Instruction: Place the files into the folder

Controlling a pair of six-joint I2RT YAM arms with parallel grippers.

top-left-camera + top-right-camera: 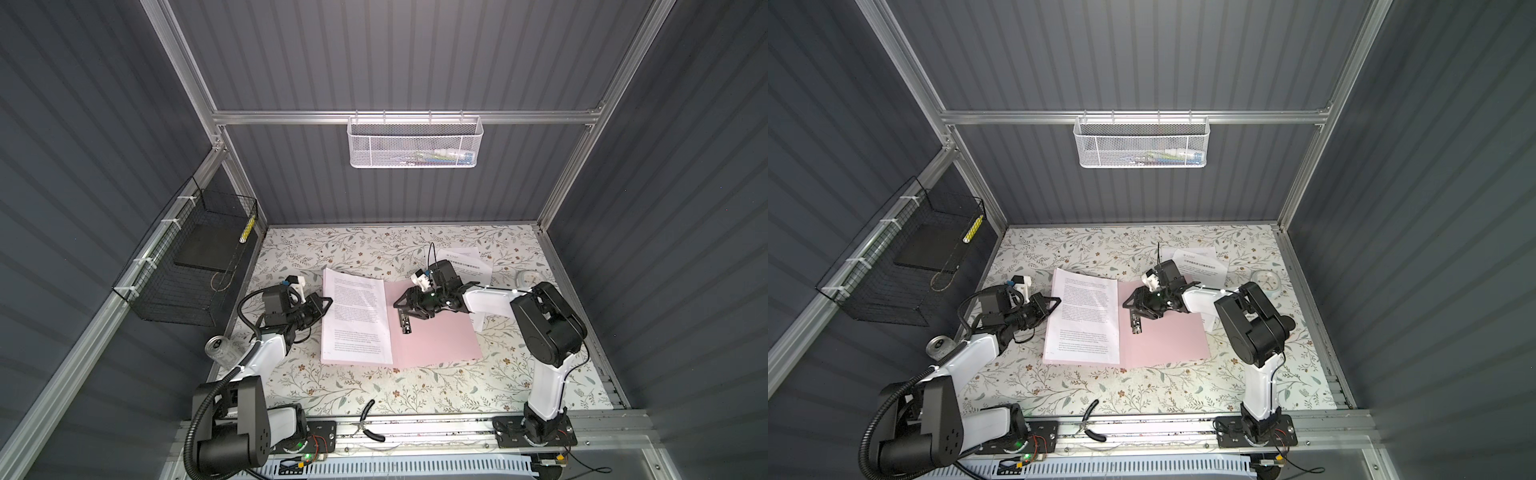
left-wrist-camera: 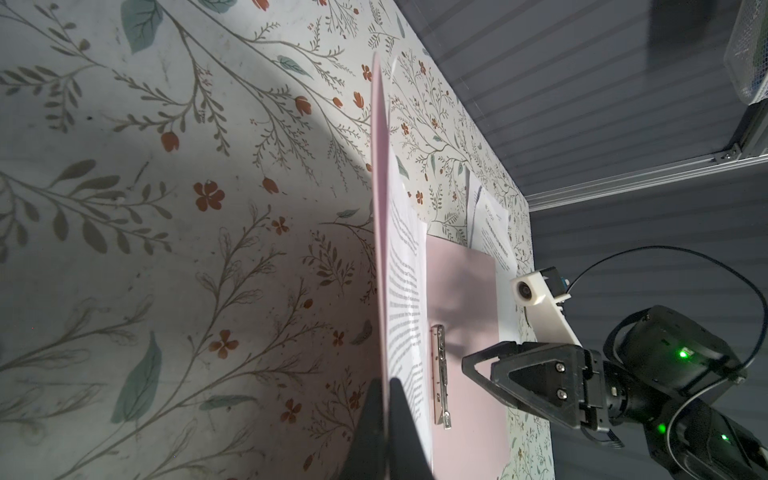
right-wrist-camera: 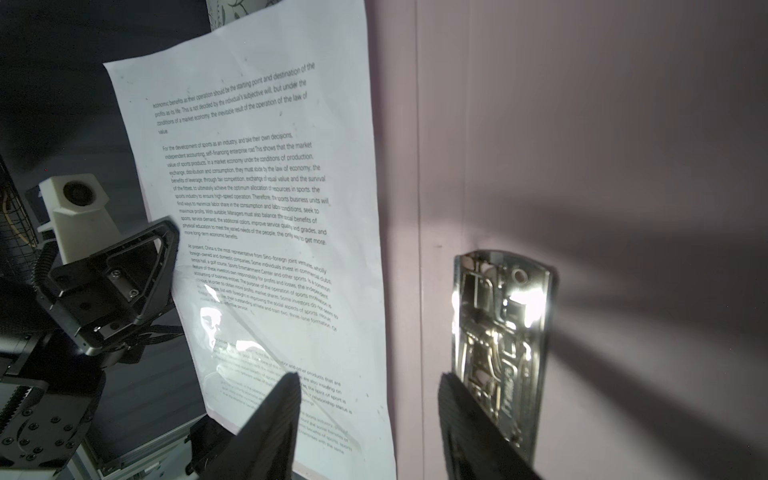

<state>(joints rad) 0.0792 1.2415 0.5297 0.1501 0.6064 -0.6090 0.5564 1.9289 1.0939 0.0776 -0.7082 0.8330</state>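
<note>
In both top views the pale pink folder lies open on the floral tabletop, with a white printed sheet on its left cover. Left wrist: the left gripper pinches that cover's edge. Right wrist: the right gripper is spread beside the silver metal clip.

2 overhead views, 2 close wrist views over folder

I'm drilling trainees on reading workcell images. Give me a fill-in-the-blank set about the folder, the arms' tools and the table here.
1. The thin pale pink folder lies ____ on the floral-patterned table.
2. The ____ tool is shut on the folder's raised cover.
3. The right tool hovers, jaws apart, over the silver metal ____.
Missing words: open; left (the left tool); clip.
</note>
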